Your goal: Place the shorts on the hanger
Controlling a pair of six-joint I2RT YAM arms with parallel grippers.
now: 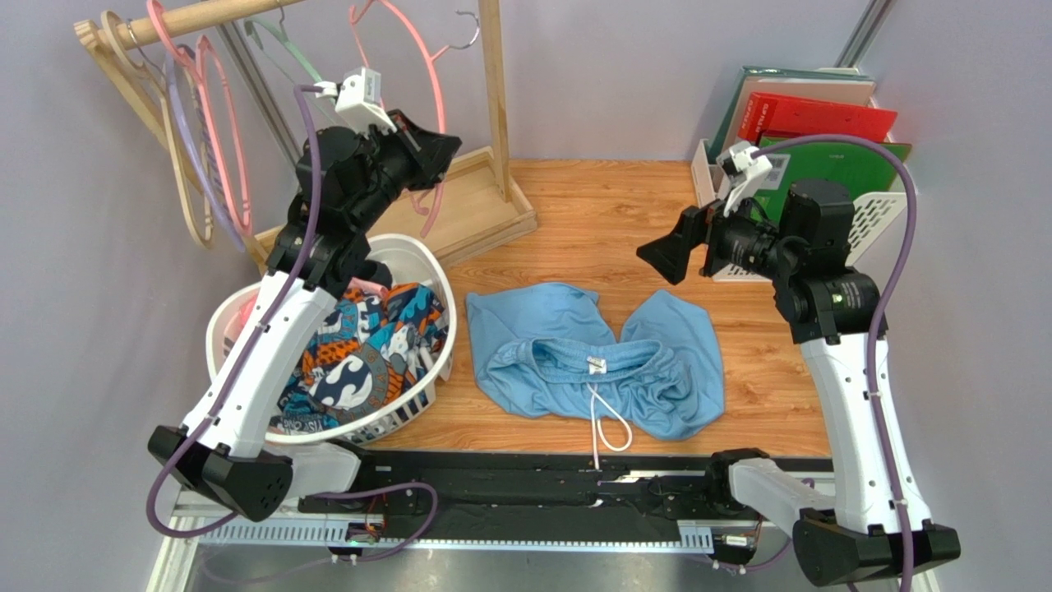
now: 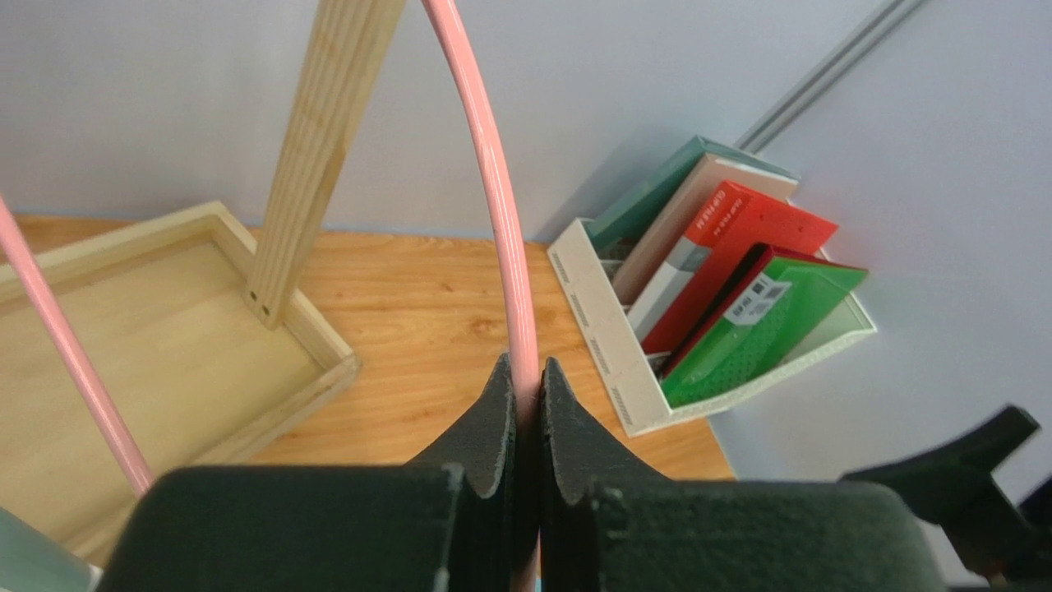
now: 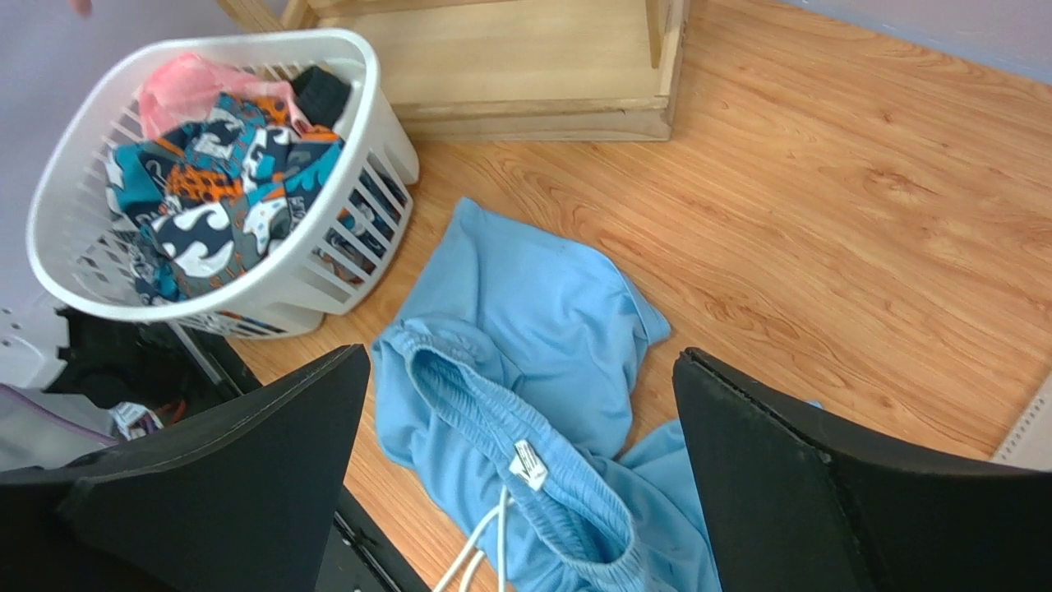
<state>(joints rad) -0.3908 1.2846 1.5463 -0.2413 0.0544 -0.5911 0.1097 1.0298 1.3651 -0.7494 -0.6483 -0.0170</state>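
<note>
Left jaws clamp the hanger; right jaws gape wide above the shorts

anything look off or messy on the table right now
Nothing is spilled or broken. The shorts lie rumpled on the table, waistband bunched, and their drawstring trails past the near edge toward the black rail. The pink hanger is pinched in the shut left gripper, which is expected.

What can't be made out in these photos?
- Top view: the left arm hides part of the hanger and the basket.
- Left wrist view: the hanger's hook lies beyond the top edge.
- Right wrist view: the shorts run off the bottom edge.
- Shorts' label: too small to read.
</note>
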